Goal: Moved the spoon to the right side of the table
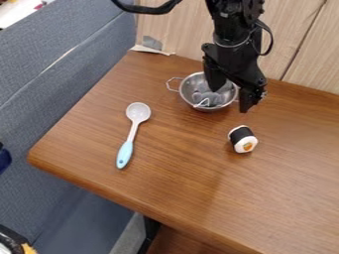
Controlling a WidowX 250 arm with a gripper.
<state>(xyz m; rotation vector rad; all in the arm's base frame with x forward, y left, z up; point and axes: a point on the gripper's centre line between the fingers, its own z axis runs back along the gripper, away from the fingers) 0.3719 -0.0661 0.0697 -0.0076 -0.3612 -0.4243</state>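
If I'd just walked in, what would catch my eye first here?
Probably the black robot arm coming down from the top, its open claw hanging at a small metal bowl. Next, perhaps, the spoon with a light blue handle, towards the wooden table's left, and the toy sushi roll right of it.

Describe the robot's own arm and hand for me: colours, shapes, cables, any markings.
The arm is black, built of chunky, angular segments with small pale specks, perhaps screws or markings. A thin black cable loops out beside it, and a thicker black cable curves along the picture's top edge. The hand is also black, with two broad, blocky fingers.
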